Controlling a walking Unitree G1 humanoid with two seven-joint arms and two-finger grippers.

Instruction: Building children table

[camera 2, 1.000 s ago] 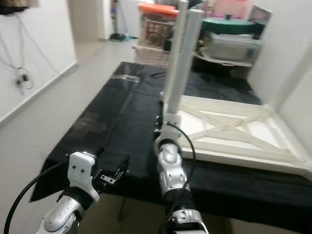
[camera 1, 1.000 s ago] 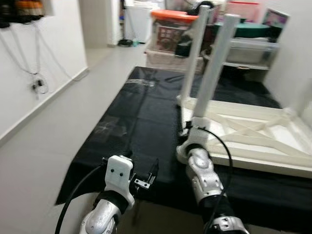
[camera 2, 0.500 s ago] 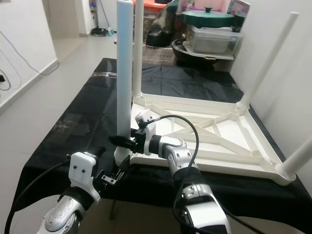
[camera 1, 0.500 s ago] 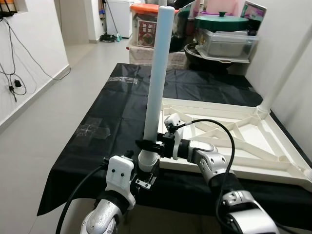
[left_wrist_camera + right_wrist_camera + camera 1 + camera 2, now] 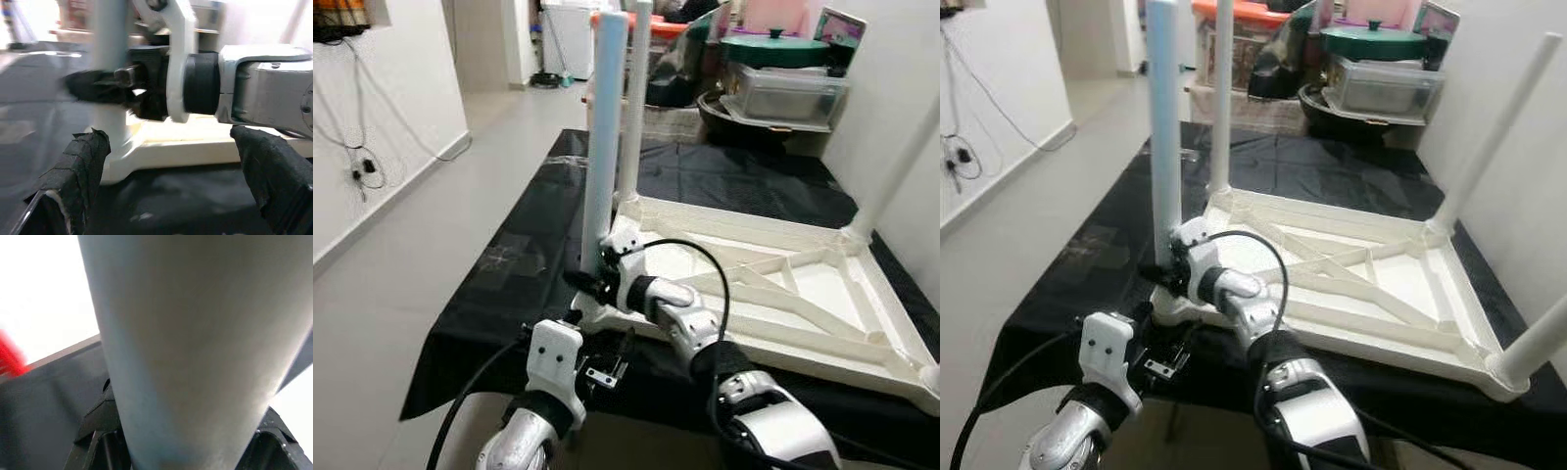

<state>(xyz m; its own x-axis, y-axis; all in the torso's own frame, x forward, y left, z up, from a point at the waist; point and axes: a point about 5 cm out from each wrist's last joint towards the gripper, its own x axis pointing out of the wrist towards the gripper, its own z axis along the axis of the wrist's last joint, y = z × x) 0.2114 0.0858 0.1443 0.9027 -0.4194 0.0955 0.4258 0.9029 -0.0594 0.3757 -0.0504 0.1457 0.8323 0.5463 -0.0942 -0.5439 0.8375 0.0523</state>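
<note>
Four upright legs (image 5: pixel 1163 127), right claw (image 5: pixel 590 284) gripping one

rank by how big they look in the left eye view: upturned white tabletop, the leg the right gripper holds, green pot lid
1. upturned white tabletop, largest.
2. near leg, clamped by the right gripper; it stands closer to the camera, which inflates it.
3. green pot lid, smallest, though it sits far back.

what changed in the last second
Mostly the right arm swung. The right gripper stays on the near white leg just above its socket, jaws shut round it; its forearm now reaches in from the side rather than straight ahead. The left gripper stays open, low by the upturned table, which has shifted left and turned.
</note>
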